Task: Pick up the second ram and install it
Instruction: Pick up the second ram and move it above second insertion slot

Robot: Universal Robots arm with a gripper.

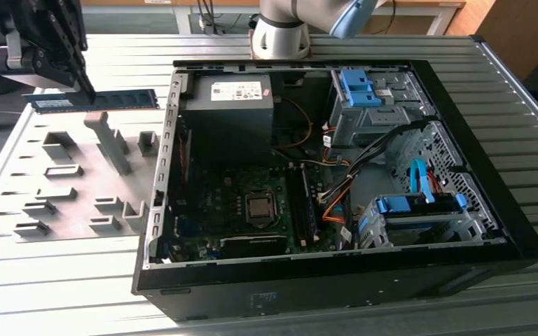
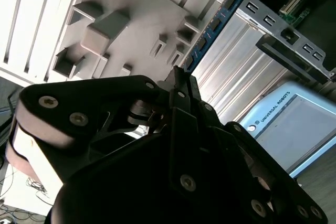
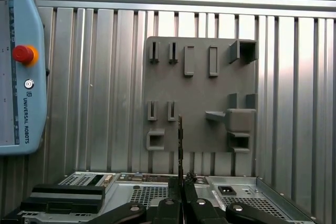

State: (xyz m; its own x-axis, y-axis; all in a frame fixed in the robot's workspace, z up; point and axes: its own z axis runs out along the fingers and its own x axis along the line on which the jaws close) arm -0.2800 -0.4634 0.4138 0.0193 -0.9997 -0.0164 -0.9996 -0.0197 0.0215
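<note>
Second ram (image 1: 92, 101) hangs level just above grey fixture plate (image 1: 73, 189), gripper (image 1: 89, 94) clamped on its middle. Open computer case (image 1: 344, 297) sits beside the plate.

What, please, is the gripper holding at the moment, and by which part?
The gripper is shut on the second ram, gripping it at its upper long edge, about midway along its length.
</note>
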